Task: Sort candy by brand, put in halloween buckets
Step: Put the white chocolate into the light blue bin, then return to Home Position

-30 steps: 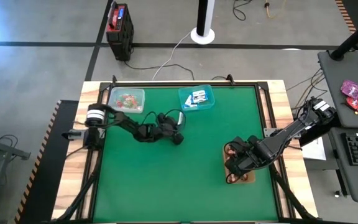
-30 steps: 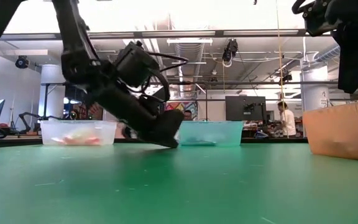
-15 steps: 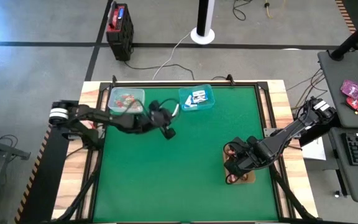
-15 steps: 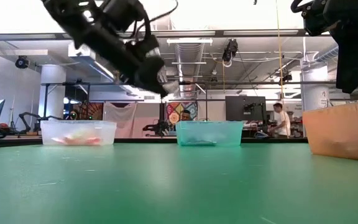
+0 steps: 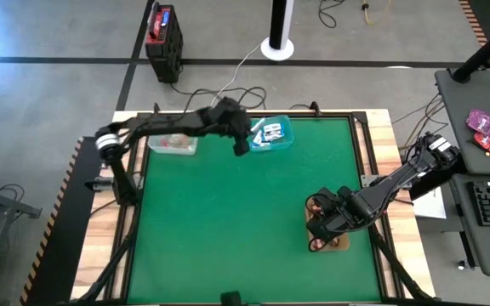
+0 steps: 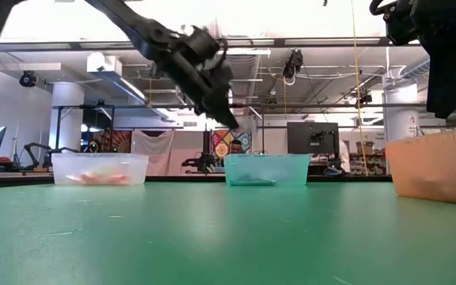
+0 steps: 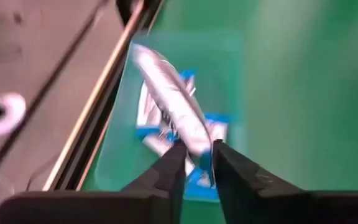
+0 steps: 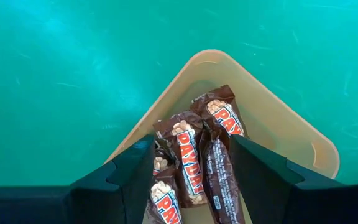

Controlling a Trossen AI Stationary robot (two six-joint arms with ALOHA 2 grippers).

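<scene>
Since a second ago the left arm has swung up from mid-table, toward about eleven o'clock, and the left gripper (image 5: 242,146) now hangs raised beside the teal bucket (image 5: 284,141) at twelve o'clock on the green mat (image 5: 228,229). In the left wrist view its fingers (image 7: 173,165) pinch the end of a white-and-blue packet (image 7: 173,109), directly over the same kind of packets (image 7: 160,137) lying in that teal bucket. The mint bucket (image 5: 179,146) with red-pink sweets (image 6: 97,177) sits partly under the arm at eleven o'clock. At four o'clock the right gripper (image 5: 320,228) hovers, fingers spread wide and grasping nothing, over the amber tray (image 8: 278,124) holding dark red-brown bars (image 8: 194,149)
</scene>
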